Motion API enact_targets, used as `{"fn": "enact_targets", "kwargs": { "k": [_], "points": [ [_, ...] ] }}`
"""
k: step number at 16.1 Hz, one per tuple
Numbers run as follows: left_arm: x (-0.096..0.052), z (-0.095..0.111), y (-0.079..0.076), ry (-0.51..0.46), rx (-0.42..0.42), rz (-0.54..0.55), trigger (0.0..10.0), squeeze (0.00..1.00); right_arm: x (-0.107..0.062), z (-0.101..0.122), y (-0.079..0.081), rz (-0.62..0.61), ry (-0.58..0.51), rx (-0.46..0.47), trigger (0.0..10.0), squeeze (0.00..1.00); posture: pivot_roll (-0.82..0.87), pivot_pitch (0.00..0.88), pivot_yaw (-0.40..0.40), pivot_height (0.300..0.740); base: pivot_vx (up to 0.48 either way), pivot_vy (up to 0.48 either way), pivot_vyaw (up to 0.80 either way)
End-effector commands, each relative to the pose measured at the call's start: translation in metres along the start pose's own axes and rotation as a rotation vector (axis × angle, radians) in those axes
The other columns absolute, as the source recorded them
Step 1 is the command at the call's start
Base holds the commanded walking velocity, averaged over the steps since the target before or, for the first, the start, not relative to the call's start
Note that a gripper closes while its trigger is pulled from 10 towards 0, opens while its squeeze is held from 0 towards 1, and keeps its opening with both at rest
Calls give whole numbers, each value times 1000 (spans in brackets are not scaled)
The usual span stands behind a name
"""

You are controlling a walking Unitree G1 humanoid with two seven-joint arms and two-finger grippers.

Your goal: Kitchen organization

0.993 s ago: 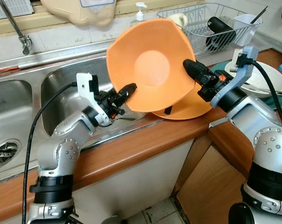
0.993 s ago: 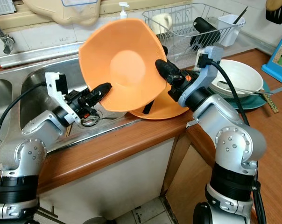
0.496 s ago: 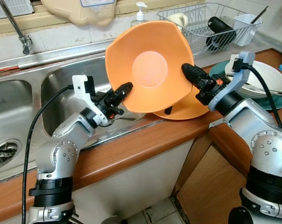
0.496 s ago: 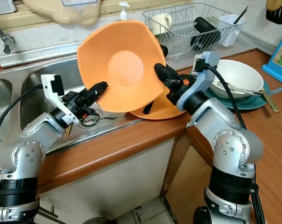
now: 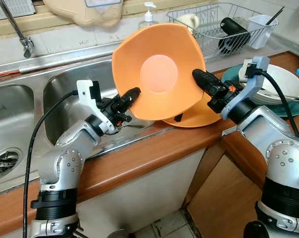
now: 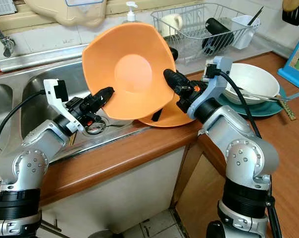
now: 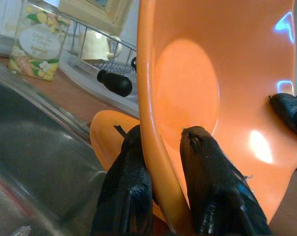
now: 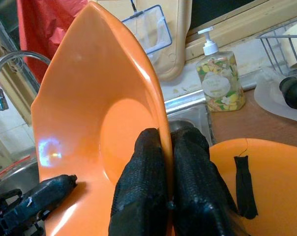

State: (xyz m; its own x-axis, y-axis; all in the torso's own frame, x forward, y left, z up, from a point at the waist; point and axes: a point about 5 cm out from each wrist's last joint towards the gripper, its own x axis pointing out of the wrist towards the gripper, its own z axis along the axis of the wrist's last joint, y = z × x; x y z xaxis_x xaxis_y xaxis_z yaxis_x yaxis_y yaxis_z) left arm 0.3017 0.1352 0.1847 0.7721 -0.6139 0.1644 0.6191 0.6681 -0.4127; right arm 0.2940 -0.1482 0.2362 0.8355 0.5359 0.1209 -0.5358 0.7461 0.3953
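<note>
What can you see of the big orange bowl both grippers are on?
The orange bowl looks like glossy plastic, squarish with rounded corners and a round flat base. It is held tilted on edge over the counter, hollow facing the camera. The left gripper pinches its lower rim, the right gripper the opposite rim. A second orange dish lies beneath.

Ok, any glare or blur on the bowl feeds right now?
Left wrist view: two bluish glare spots on the orange bowl, background rack soft. Right wrist view: a bright bluish glare patch and a white streak on it, soap bottle sharp. Eye views: sharp, evenly lit, left claw and right claw crisp.
</note>
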Motion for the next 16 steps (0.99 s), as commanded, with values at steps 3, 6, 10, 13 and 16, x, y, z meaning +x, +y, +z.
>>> {"fn": "enact_targets", "kwargs": {
  "k": [3,6,10,13,16],
  "points": [
    [1,-1,0,22,43,23,0,0,0,11,4,-24,-52,-52,10000,0,-187,0,84,740,0,0,0],
    [1,6,6,-14,58,81,0,0,0,13,3,-34,-55,-68,10000,894,-188,0,84,740,0,0,0],
    [4,17,12,-92,25,133,0,0,0,14,6,-9,-38,-111,10000,0,-187,0,82,740,0,0,0],
    [4,24,19,-138,19,190,0,0,-2,13,10,21,-14,-143,10000,0,-186,0,81,740,0,0,0],
    [4,35,22,-202,-9,203,0,0,-5,13,12,40,-1,-167,10000,0,-186,0,81,740,0,0,0]
  ]
}}
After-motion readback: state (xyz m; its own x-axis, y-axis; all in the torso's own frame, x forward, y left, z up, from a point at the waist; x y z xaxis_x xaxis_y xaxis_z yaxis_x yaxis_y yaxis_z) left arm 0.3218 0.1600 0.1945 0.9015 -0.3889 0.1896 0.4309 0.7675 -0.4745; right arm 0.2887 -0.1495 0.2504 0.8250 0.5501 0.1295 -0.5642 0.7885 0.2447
